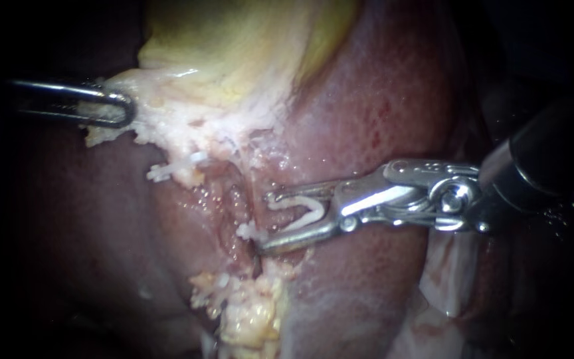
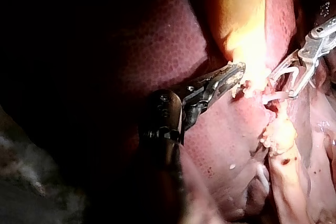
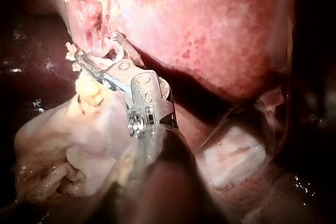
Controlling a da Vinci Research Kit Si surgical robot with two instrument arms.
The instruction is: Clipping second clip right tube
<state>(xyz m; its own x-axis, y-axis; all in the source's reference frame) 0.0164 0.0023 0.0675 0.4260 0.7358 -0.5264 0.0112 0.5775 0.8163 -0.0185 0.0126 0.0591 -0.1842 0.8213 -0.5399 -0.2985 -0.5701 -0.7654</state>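
White plastic, not yet squeezed flat: the curved white clip (image 1: 298,211) sits loaded in your right instrument (image 1: 265,223), the slim metal shaft that enters over the liver's right edge. Its jaws stand wide apart, each bearing on one leg of the clip, so they hold the clip and nothing else is gripped. Judge the approach as made and the closure as outstanding.

The thin pinkish tube (image 1: 254,211) lies at the jaw tips, in the cleft down the middle of the dark red liver (image 1: 380,100). Whether both tips have passed around it cannot be told. A small white lump (image 1: 250,231) touches the tube beside the lower jaw; it may be a clip already set.

Farther off, your left instrument (image 1: 117,110), a looped metal tip, is clamped on the pale fringe of the yellow-green gallbladder (image 1: 234,46) near the liver's upper left edge.
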